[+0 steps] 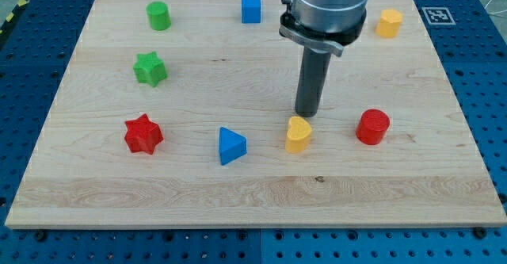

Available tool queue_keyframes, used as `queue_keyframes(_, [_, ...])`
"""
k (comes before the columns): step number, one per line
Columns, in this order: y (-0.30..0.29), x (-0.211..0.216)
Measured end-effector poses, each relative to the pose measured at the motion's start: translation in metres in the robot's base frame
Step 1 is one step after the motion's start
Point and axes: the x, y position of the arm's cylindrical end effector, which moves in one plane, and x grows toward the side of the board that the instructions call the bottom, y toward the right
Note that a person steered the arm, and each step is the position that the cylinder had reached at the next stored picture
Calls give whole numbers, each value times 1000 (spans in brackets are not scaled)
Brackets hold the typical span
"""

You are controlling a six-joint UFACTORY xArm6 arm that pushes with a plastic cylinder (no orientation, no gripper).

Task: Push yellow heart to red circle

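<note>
My arm (329,10) enters from the view's top. Its dark rod hangs upright. My tip (306,116) rests low at mid-board.

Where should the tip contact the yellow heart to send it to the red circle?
No gripping here, only pushing. Press the yellow heart on its flank facing the view's left, since the red circle sits to its right at about the same height. My tip is now just above the heart, so it should probably circle round first.

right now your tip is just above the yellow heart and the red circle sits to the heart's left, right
Not quite. In the camera view the red circle sits to the view's right of the yellow heart, not its left; what lies to the heart's left is the blue triangle. The rest holds: my tip is just above the heart, toward the view's top.
</note>
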Motion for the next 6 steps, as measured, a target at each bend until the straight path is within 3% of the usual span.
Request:
queue_keyframes(1, [-37, 0])
queue_keyframes(2, [-70, 34])
queue_keyframes(3, [-61, 84])
queue_keyframes(6, [-15, 46])
